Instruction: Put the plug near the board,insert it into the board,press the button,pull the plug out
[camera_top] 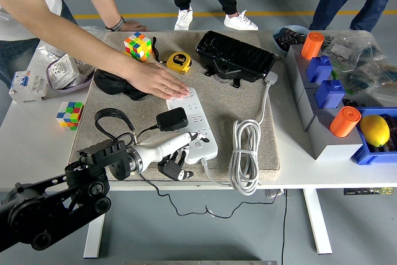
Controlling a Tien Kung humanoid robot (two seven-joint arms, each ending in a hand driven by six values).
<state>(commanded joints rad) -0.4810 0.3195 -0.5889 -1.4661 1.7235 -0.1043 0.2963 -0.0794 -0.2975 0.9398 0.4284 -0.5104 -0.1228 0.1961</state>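
Note:
A white power strip [200, 122] lies on the brown mat [248, 100]. A black plug [172, 119] sits in the strip, overhanging its left side, with its thin black cord looping left. My left hand [177, 156] is at the strip's near end, just below the plug. Its fingers are loosely curled and hold nothing. A person's hand [162, 82] lies flat on the strip's far end. My right hand is out of sight.
The strip's white cable lies coiled [245, 153] at the mat's right. A Rubik's cube [138, 46], a yellow tape measure [178, 61] and a black bag [236, 57] sit at the back. A smaller cube [69, 114] is at the left. Grey and blue bins [329, 91] stand at the right.

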